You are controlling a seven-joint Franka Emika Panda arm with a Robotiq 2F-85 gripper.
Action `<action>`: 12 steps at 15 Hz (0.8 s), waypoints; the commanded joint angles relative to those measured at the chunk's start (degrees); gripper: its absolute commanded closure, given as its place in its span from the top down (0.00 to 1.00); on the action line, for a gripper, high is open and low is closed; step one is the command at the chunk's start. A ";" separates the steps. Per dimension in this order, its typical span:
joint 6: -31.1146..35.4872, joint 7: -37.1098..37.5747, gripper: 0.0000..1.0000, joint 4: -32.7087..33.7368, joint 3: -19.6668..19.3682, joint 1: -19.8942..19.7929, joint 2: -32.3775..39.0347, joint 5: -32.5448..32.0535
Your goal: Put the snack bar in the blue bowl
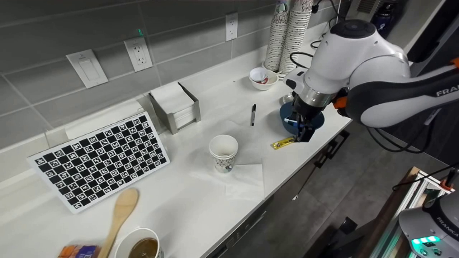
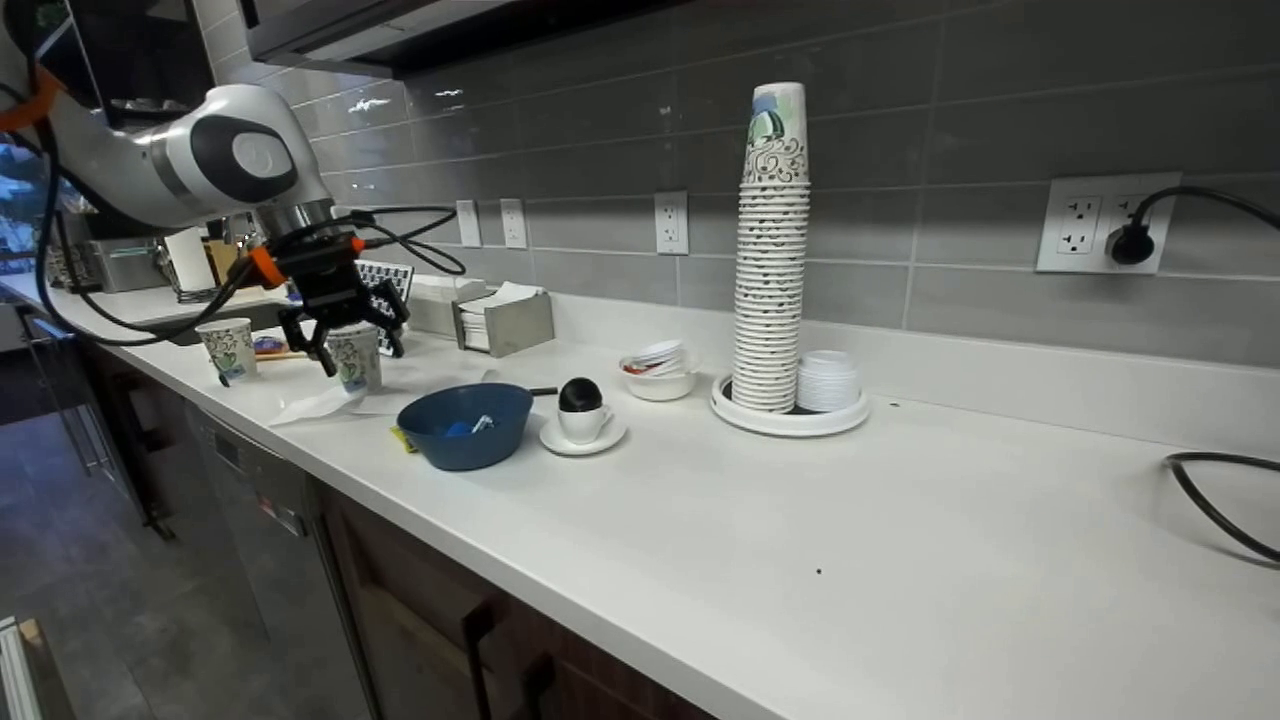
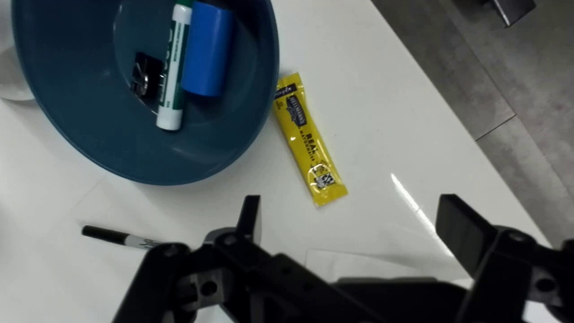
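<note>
The snack bar (image 3: 309, 139) is a yellow oblong packet with mayonnaise lettering, lying flat on the white counter. Its far end reaches the rim of the blue bowl in the wrist view. It also shows in both exterior views (image 1: 282, 143) (image 2: 403, 440), partly hidden by the gripper or bowl. The blue bowl (image 3: 112, 157) stands beside it, also in both exterior views (image 1: 284, 118) (image 2: 460, 450). It holds a green-and-white marker (image 3: 175, 67), a blue block (image 3: 208, 49) and a black clip (image 3: 145, 76). My gripper (image 3: 350, 204) is open and empty above the counter, also in both exterior views (image 1: 304, 133) (image 2: 362, 358).
A black pen (image 1: 253, 114) lies near the bowl. Stacked paper cups (image 1: 224, 154) stand beside a flat napkin (image 1: 247, 182). A white cup on a saucer (image 2: 583, 440) is close to the bowl. A white bowl (image 1: 265, 84) sits further back. The counter's front edge is near the packet.
</note>
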State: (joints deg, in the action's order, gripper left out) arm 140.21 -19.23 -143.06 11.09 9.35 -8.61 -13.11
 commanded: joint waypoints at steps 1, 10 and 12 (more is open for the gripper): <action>1.24 -9.04 1.00 0.27 -0.80 1.58 4.95 -0.93; 1.51 -14.68 1.00 9.18 0.25 1.14 18.14 -2.36; 0.73 -14.96 1.00 12.16 0.15 0.76 20.99 -2.11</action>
State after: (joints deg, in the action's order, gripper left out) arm 142.43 -33.05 -136.58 11.27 10.60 7.05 -14.46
